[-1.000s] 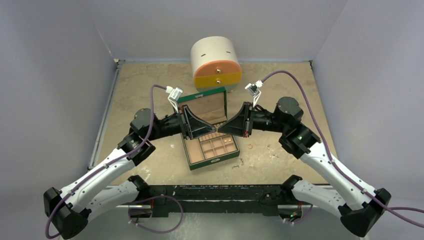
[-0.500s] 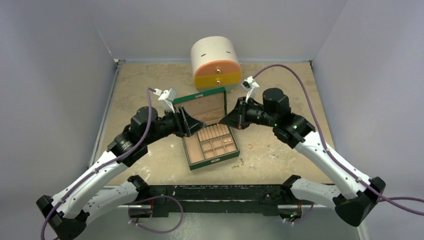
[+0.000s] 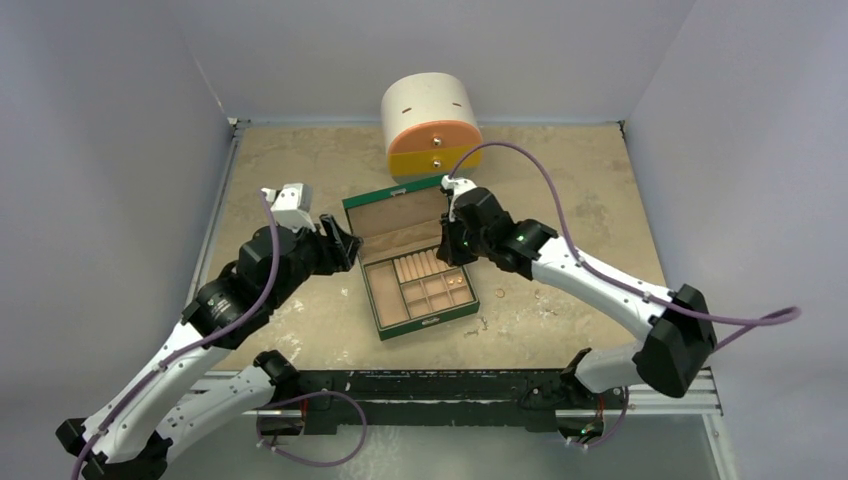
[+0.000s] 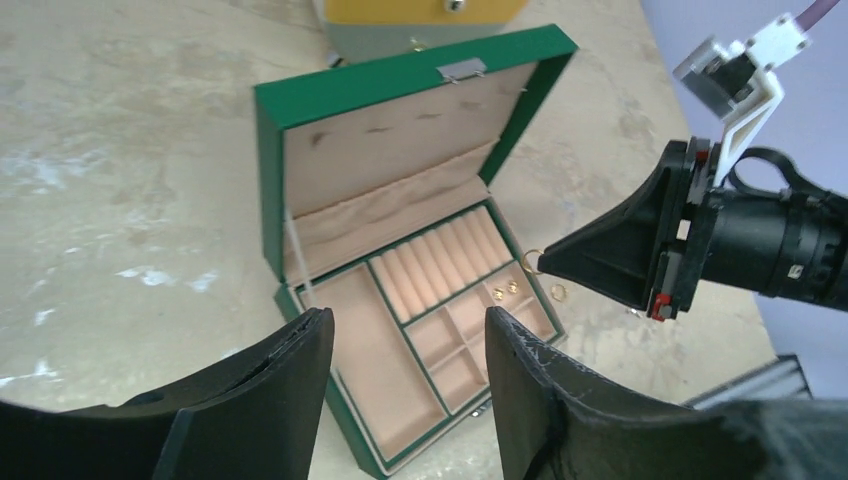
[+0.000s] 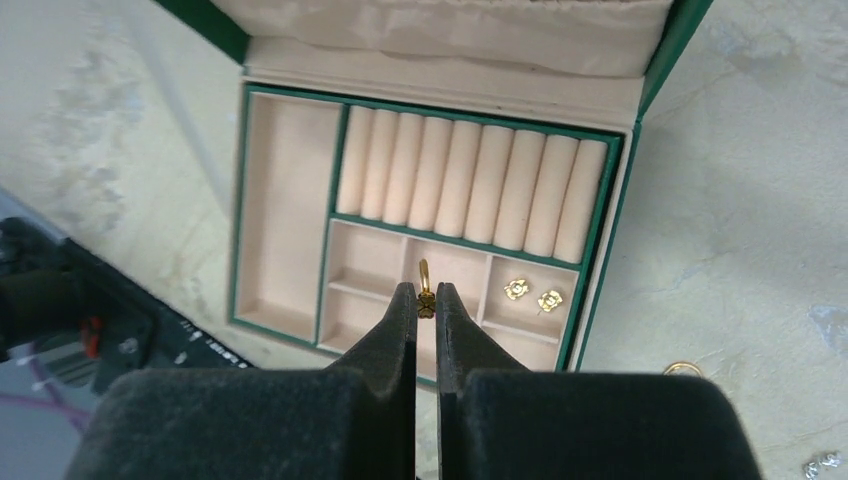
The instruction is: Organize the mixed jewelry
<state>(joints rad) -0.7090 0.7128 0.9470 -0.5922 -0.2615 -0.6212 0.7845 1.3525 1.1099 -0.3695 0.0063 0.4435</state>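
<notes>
The green box (image 3: 425, 325) lies open mid-table, lid back, tan compartments showing (image 5: 600, 270). My right gripper (image 5: 425, 295) hangs over its small compartments, shut on a small gold hoop (image 5: 424, 275). From the left wrist view the same hoop (image 4: 531, 257) sticks out of the right gripper's tip (image 4: 548, 264). Two gold studs (image 5: 532, 294) lie in the box's right compartment. Another gold ring (image 5: 682, 368) lies on the table right of the box (image 3: 500, 293). My left gripper (image 4: 405, 325) (image 3: 345, 248) is open and empty, left of the box.
The round cream-orange-yellow drawer chest (image 3: 431, 125) stands behind the box, drawers closed. A little silvery bit (image 3: 480, 324) lies on the table by the box's front right corner. Grey walls close in the table on three sides.
My left gripper has pulled back to the left, away from the box, and opened wider. The right arm has swung in over the box, still shut on the gold hoop.
</notes>
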